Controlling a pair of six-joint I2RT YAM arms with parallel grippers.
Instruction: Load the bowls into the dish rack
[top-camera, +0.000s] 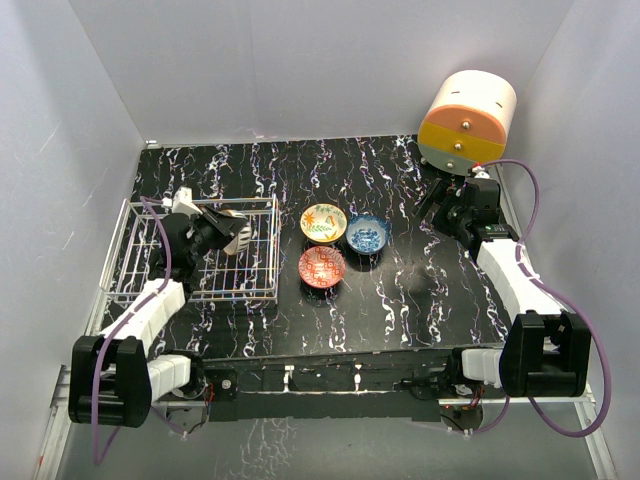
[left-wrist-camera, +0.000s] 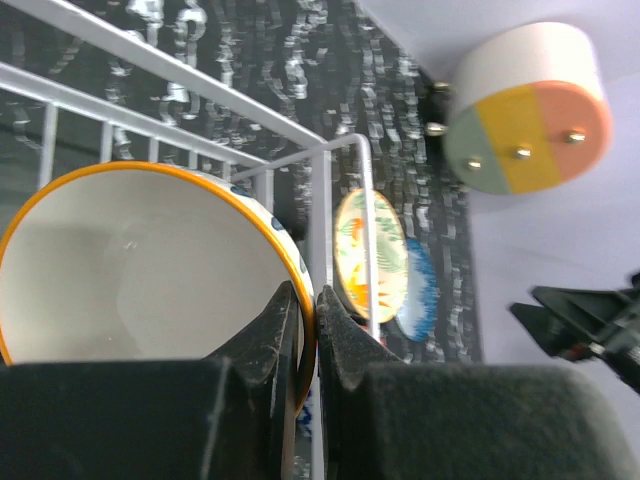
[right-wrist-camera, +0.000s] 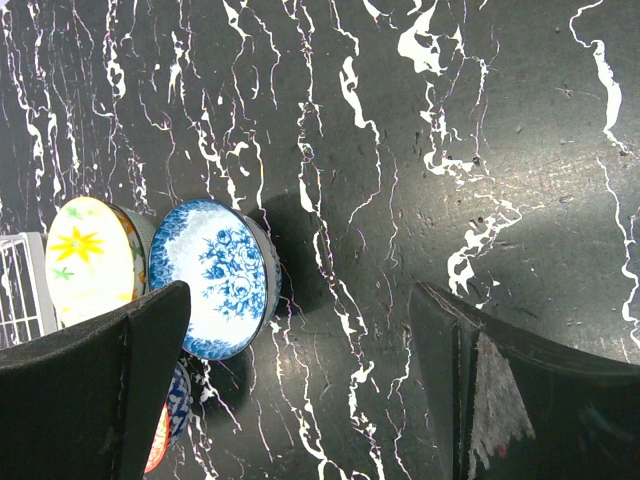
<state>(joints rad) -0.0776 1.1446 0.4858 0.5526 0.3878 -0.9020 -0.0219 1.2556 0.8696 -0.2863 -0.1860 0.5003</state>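
My left gripper (left-wrist-camera: 308, 300) is shut on the orange rim of a bowl (left-wrist-camera: 130, 270) with a plain pale inside. It holds this bowl tilted on edge inside the white wire dish rack (top-camera: 130, 270), near the rack's right side; in the top view the gripper (top-camera: 222, 232) and its bowl (top-camera: 241, 236) show there. Three bowls sit on the table right of the rack: yellow-floral (top-camera: 323, 222), blue (top-camera: 368, 233) and red (top-camera: 322, 266). My right gripper (right-wrist-camera: 300, 300) hangs open over bare table right of the blue bowl (right-wrist-camera: 212, 275), touching nothing.
A cream-and-orange cylindrical drawer unit (top-camera: 467, 120) stands at the back right corner, just behind the right gripper (top-camera: 445, 205). Grey walls close in the black marbled table on three sides. The rack's right wall wires (left-wrist-camera: 330, 200) run between the held bowl and the yellow bowl (left-wrist-camera: 370, 255).
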